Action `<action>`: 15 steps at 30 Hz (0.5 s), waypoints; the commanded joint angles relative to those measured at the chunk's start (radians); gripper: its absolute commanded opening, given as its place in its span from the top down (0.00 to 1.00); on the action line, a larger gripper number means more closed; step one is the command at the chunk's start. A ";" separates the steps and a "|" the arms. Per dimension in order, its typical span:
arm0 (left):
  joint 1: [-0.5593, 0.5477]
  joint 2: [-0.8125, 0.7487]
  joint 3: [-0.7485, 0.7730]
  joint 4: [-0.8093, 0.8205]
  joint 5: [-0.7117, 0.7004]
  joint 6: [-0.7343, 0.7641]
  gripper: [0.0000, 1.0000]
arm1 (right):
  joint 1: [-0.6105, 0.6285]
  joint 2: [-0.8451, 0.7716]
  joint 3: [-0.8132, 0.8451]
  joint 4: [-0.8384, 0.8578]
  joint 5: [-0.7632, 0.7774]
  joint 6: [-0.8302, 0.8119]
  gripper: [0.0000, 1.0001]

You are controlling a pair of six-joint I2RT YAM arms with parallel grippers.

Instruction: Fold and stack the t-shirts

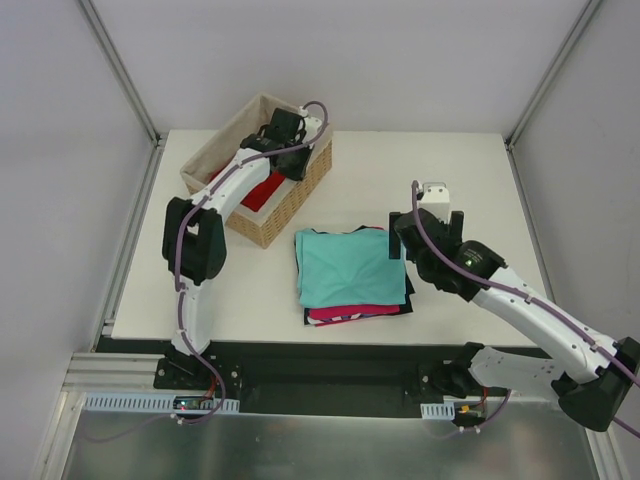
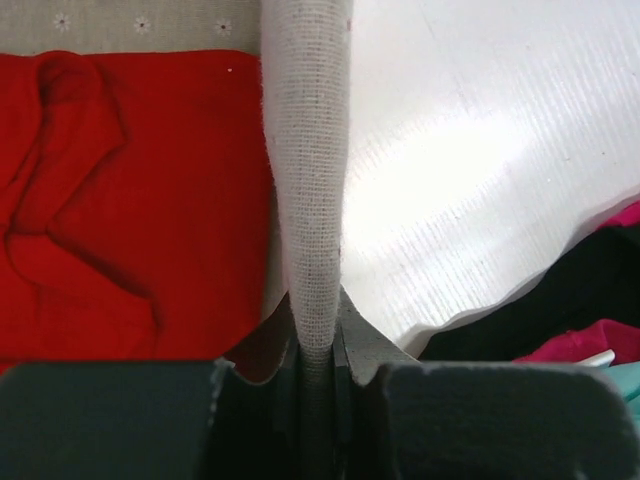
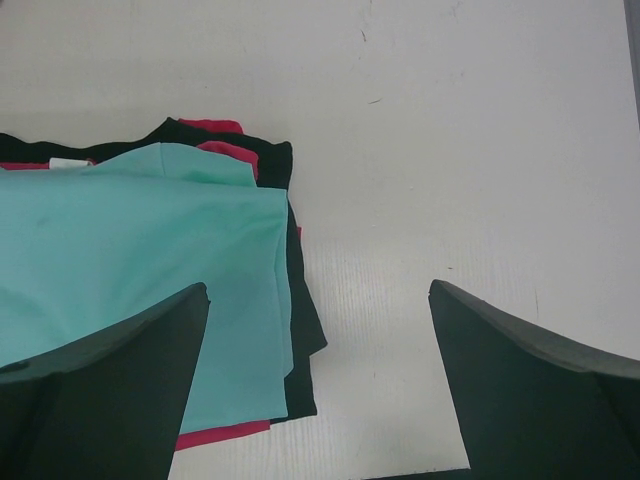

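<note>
Overhead, the white bench sits between pale walls with grey metal posts at its far corners. Its top is matte, with a few faint scuffs. At the far left stands a wicker basket. The left fingers are clenched on the rim of its beige lining, and the red t-shirt lies folded inside, against that lining. Mid-bench lies a folded stack: the teal t-shirt on top, the pink t-shirt and black t-shirt showing at the edges beneath. The right fingers are spread wide, grasping nothing, over the stack's right edge.
</note>
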 commanded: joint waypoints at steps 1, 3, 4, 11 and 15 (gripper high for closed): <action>0.045 -0.051 -0.147 -0.085 -0.105 -0.087 1.00 | -0.005 -0.033 -0.002 0.031 -0.031 0.019 0.03; 0.059 -0.108 -0.225 -0.090 -0.164 -0.138 1.00 | -0.003 -0.033 -0.002 0.039 -0.048 0.019 0.03; 0.068 -0.128 -0.251 -0.090 -0.183 -0.159 1.00 | -0.005 -0.032 -0.002 0.041 -0.054 0.022 0.03; 0.135 -0.314 -0.415 -0.179 -0.344 -0.318 1.00 | -0.003 -0.030 0.007 0.056 -0.101 0.031 0.03; 0.154 -0.398 -0.490 -0.239 -0.392 -0.363 1.00 | 0.001 -0.033 0.008 0.061 -0.117 0.042 0.03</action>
